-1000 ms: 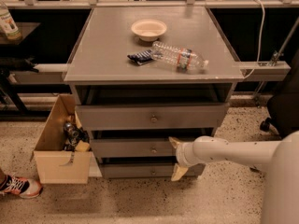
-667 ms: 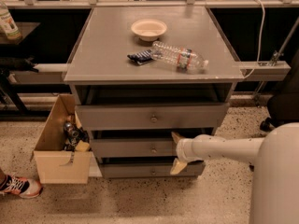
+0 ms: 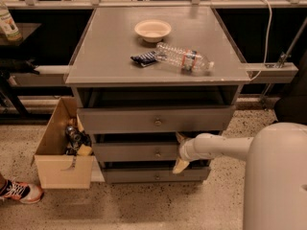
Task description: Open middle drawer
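Observation:
The middle drawer (image 3: 136, 152) is a wide, low grey front with a small round knob (image 3: 158, 154), set between the taller top drawer (image 3: 156, 120) and the bottom drawer (image 3: 153, 175). Its front sits slightly forward of the bottom one. My gripper (image 3: 180, 152) is at the right part of the middle drawer's front, a little right of the knob. It is open, with one tan fingertip (image 3: 181, 138) above the panel and the other below it. My white arm (image 3: 220, 146) reaches in from the right.
On the cabinet top (image 3: 105, 56) lie a cream bowl (image 3: 152, 30), a plastic bottle (image 3: 184, 59) on its side and a dark packet (image 3: 144, 58). An open cardboard box (image 3: 62, 169) with items stands at the left. A shoe (image 3: 17, 190) is at the bottom left.
My gripper has shifted slightly up and left along the middle drawer's front. My body fills more of the right side of the view. The drawers look unchanged.

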`<state>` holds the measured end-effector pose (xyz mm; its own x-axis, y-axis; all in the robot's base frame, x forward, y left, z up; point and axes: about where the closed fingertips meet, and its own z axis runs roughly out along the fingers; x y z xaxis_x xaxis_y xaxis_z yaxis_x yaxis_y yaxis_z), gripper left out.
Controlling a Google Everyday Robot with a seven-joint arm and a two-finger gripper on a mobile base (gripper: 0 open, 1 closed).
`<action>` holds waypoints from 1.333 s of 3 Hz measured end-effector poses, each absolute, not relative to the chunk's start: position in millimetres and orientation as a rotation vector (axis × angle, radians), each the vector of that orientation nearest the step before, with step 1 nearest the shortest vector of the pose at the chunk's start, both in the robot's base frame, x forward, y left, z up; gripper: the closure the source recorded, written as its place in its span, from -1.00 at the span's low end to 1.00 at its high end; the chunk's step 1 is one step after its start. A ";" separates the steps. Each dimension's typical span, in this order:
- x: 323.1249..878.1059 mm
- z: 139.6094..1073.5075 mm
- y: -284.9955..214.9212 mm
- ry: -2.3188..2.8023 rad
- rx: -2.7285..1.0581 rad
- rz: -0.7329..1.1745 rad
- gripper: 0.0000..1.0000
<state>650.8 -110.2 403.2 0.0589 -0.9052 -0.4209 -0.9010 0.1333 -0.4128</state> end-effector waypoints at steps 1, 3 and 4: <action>653.6 387.2 -103.8 1.833 -1.759 0.034 -0.62; 640.9 388.2 -97.4 1.819 -1.813 0.061 0.29; 642.5 394.3 -98.0 1.819 -1.813 0.061 0.79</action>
<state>642.5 -98.0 394.3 0.0763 -0.9067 -0.4147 -0.9325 0.0824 -0.3517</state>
